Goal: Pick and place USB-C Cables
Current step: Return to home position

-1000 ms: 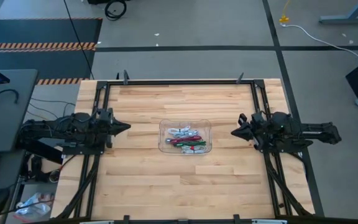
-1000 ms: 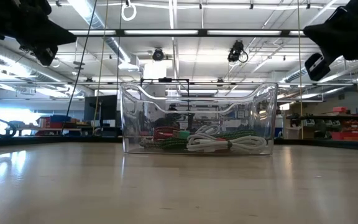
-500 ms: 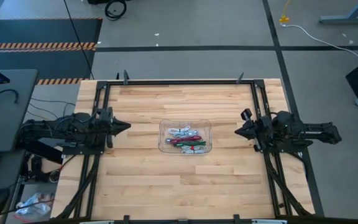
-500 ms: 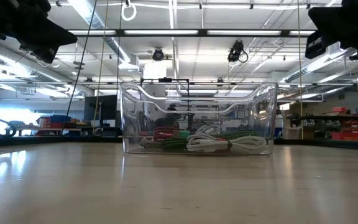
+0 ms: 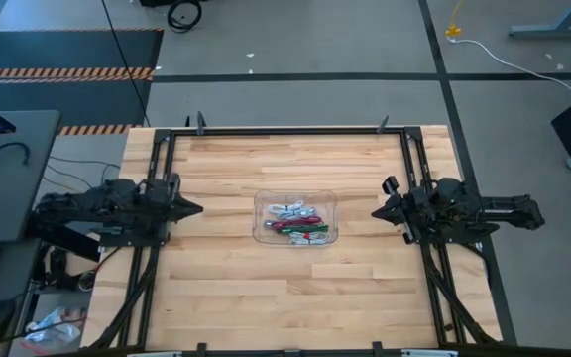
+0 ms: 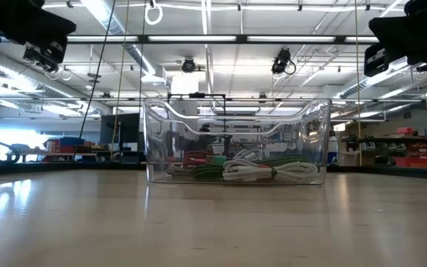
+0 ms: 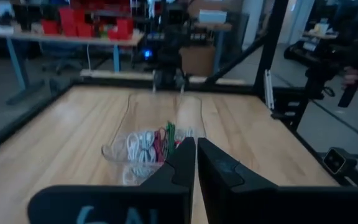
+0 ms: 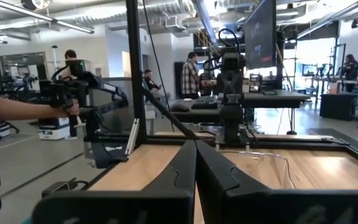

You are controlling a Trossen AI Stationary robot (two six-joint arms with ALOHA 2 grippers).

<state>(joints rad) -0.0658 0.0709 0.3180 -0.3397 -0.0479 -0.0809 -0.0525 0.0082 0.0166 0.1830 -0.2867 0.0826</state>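
Several small coiled USB-C cables (image 5: 297, 222), white, green and dark red, lie in a heap on the floor of a clear plastic tray (image 5: 259, 203) at the table's middle. The low view shows the cables (image 6: 236, 169) behind the tray's wall (image 6: 161, 141), and the left wrist view shows the cables (image 7: 151, 144) ahead. My left gripper (image 5: 199, 209) hovers shut to the tray's left, pointing at it, fingertips together (image 7: 196, 142). My right gripper (image 5: 374, 211) hovers shut to the tray's right, fingertips together (image 8: 196, 144). Both are well above the table.
Bare wood lies all around the tray. Black frame rails (image 5: 285, 130) run along the table's far edge and both sides. In the room beyond, people stand among benches, and a person's arm (image 8: 17, 109) shows near the left arm's side.
My left gripper drew back a little toward the table's left edge and rose slightly. My right gripper turned about its wrist and rose a little, staying to the tray's right. Both stayed shut. The tray and cables did not move.
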